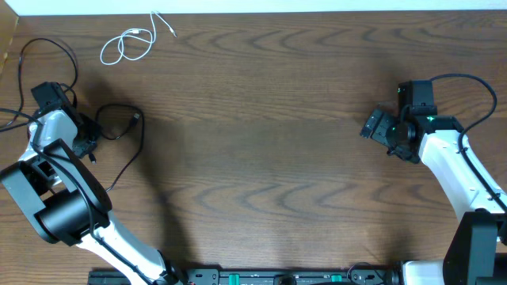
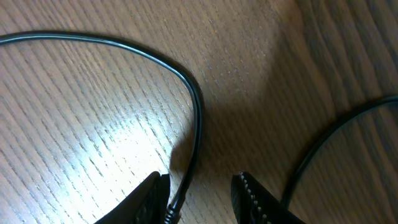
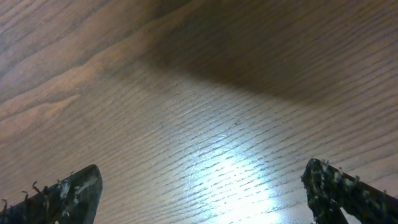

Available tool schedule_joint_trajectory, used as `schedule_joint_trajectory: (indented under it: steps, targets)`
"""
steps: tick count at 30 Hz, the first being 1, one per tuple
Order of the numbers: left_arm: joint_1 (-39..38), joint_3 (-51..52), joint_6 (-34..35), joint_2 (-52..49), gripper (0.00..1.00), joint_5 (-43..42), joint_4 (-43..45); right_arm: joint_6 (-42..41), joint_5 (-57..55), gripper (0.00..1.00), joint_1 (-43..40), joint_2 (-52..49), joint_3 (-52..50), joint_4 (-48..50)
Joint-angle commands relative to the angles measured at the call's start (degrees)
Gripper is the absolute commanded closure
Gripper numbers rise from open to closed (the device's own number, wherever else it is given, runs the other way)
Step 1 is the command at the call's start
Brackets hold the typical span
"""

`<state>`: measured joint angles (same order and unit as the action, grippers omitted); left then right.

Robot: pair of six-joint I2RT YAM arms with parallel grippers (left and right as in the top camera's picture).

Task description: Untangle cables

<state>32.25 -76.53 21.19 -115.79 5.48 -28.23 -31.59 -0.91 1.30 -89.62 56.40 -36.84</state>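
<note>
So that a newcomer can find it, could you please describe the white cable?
On the wooden table, look to the top left corner of the overhead view. The white cable lies there alone in loose loops, one end trailing right. It is the only pale cord; the black cables lie lower down the left side.

Coiled white cable (image 1: pixel 125 44); looped black cables (image 1: pixel 142 136).

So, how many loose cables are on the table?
3, it seems. One white cable coiled at the far left corner; two black cables lie beside the left arm, which may hide parts.
</note>
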Motion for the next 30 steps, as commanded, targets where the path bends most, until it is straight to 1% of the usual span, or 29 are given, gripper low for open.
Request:
schedule_joint_trajectory:
  steps: [1, 8, 10, 12, 13, 14, 15, 18, 23, 26, 28, 30]
  targets:
    - [0.22, -0.50, 0.07, -1.09, 0.62, -0.28, -0.20, 0.37, -0.66, 0.01, -0.13, -0.35, 0.00, -0.04]
    - [1.07, -0.50, -0.83, -2.29, 0.62, 0.13, -0.50, 0.37, -0.66, 0.01, -0.13, -0.35, 0.00, -0.04]
    - [1.40, -0.50, -0.96, -2.99, 0.64, 0.11, -0.63, 0.37, -0.66, 0.01, -0.13, -0.35, 0.00, -0.04]
    - [1.60, -0.50, -1.75, -3.69, 0.72, 0.11, -0.61, 0.37, -0.66, 0.01, -0.13, -0.35, 0.00, -0.04]
    - [1.60, -0.50, -2.25, -3.89, 0.78, 0.11, -0.63, 0.37, -0.66, 0.01, -0.13, -0.35, 0.00, -0.04]
    - [1.60, -0.50, -2.27, -4.11, 0.89, 0.13, -0.61, 0.37, -0.66, 0.01, -0.13, -0.35, 0.00, -0.04]
    - [1.60, -0.50, -2.25, -4.15, 0.92, 0.11, -0.59, 0.37, -0.66, 0.01, -0.13, -0.35, 0.00, -0.04]
    - [1.57, -0.52, -2.25, -4.13, 0.92, -0.63, -0.04, 0.37, -0.66, 0.01, -0.13, -0.35, 0.00, -0.04]
    - [1.57, -0.52, -2.56, -4.00, 0.93, -7.96, 0.94, 0.37, -0.66, 0.01, -0.13, -0.35, 0.00, -0.04]
    - [1.57, -0.59, -6.38, -3.89, 0.93, -14.64, 2.36, 0.37, -0.66, 0.01, -0.13, -0.35, 0.00, -0.04]
    - [1.57, -0.59, -7.06, -3.74, 0.92, -16.59, 3.15, 0.37, -0.66, 0.01, -0.13, -0.35, 0.00, -0.04]
    - [1.57, -0.63, -7.04, -3.28, 0.93, -16.65, 3.74, 0.37, -0.66, 0.01, -0.13, -0.35, 0.00, -0.04]
